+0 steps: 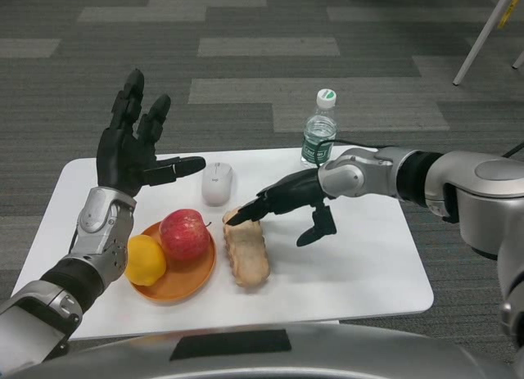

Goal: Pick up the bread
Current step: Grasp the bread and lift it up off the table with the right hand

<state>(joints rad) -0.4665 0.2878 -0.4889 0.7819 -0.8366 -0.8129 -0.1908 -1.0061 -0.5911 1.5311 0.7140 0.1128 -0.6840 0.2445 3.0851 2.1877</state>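
Observation:
The bread (247, 251), a long tan loaf, lies on the white table (360, 264) just right of the orange plate. My right hand (282, 203) reaches in from the right; its fingers stretch over the loaf's far end and the fingertips touch or nearly touch it, while the thumb hangs down to the right, clear of the bread. Nothing is gripped. My left hand (135, 146) is raised above the table's left part, fingers spread and upright, holding nothing.
An orange plate (184, 282) carries a red apple (184, 233) and a yellow lemon (145, 260), just off the bread's left side. A white computer mouse (217, 183) lies behind the bread. A clear water bottle (318, 133) with a green-and-white cap stands at the far edge.

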